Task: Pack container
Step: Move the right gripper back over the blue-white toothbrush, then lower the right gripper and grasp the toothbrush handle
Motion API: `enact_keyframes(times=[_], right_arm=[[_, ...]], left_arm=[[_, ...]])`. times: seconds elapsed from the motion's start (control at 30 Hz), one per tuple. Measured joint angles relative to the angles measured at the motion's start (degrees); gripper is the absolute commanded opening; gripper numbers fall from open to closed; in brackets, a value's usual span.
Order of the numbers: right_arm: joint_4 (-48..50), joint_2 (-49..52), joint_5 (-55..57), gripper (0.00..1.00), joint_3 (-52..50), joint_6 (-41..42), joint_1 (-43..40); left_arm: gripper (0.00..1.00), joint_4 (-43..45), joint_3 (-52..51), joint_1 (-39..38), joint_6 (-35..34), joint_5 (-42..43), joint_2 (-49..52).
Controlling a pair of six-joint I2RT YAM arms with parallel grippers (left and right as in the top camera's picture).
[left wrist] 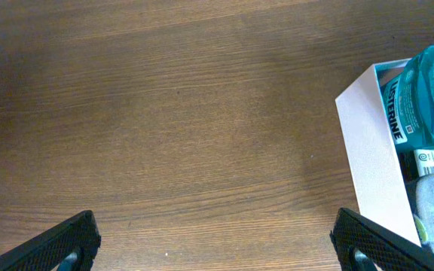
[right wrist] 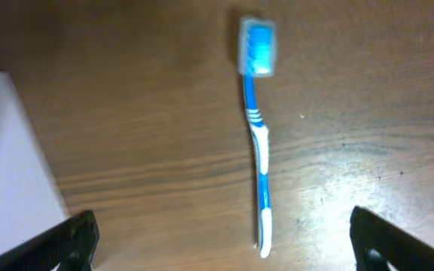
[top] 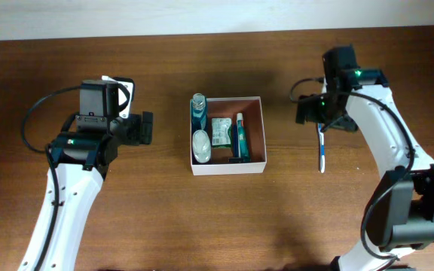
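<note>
Blue-and-white toothbrush (right wrist: 258, 143) lay flat on the table (top: 164, 218), right of the container (top: 228, 167). Looked light, stiff, slick plastic; I'd pinch it mid-handle. Right gripper (right wrist: 228, 241) hung spread wide above it, left gripper (left wrist: 217, 245) spread too, both empty.

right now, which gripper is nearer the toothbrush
Right. The right gripper hangs just above the toothbrush, which lies on the table beside the box; the left gripper is on the box's other side, far away.
</note>
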Motion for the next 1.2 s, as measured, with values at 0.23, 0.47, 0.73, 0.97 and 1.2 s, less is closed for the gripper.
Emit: enact_keyframes(times=[0.23, 0.47, 0.73, 0.97, 1.2], right_arm=[[9.09, 0.0, -0.04, 0.76, -10.64, -0.74, -3.37], [15.02, 0.0, 0.0, 0.58, -15.82, -4.55, -3.87], [17.94, 0.0, 0.02, 0.54, -17.18, -7.54, -3.87], [19.43, 0.0, 0.31, 0.45, -17.22, -10.03, -3.87], [21.7, 0.15, 1.09, 0.31, -17.31, -10.54, -3.87]], left_arm=[[1.0, 0.0, 0.0, 0.0, 0.0, 0.02, 0.0], [1.0, 0.0, 0.0, 0.0, 0.0, 0.0, 0.0], [1.0, 0.0, 0.0, 0.0, 0.0, 0.02, 0.0], [1.0, 0.0, 0.0, 0.0, 0.0, 0.0, 0.0], [0.99, 0.02, 0.0, 0.0, 0.0, 0.0, 0.0]])
